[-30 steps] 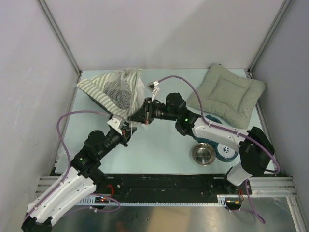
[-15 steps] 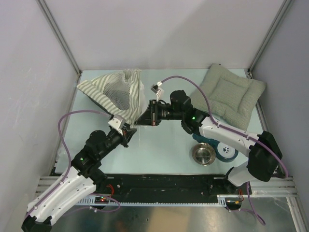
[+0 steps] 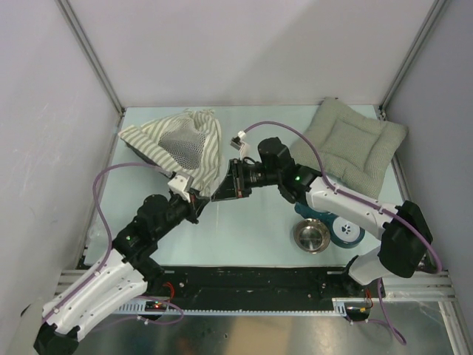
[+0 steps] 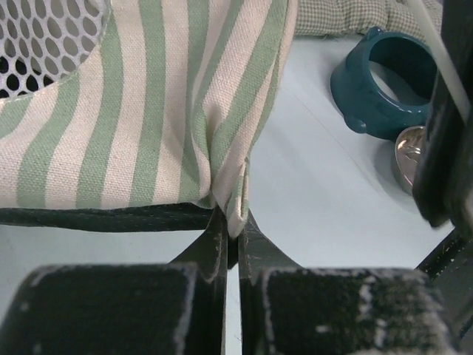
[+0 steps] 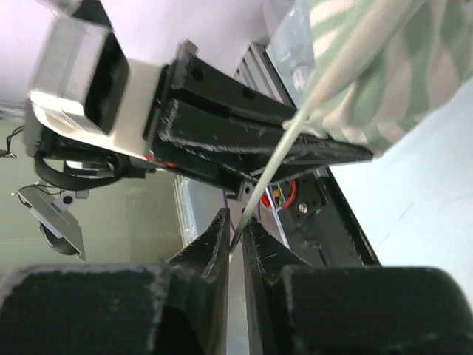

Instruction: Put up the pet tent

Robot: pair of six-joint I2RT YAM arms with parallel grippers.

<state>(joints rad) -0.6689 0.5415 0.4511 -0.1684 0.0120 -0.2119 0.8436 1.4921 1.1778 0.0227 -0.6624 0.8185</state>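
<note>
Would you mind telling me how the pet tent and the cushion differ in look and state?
The pet tent is striped olive-green and white with a mesh window; the cushion is plain quilted grey-green. The tent stands puffed up, its corner pinched by the left hand; the cushion lies spread out, unheld. Both are soft fabric.

The pet tent [image 3: 177, 144] is being seen toward the surface's [image 3: 244, 229] far-left corner, the cushion [image 3: 347, 144] in its far-right corner, a bowl [image 3: 311, 237] before the cushion.

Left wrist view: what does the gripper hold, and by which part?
The left gripper pinches the pet tent by the bottom corner fold of its striped fabric.
</note>
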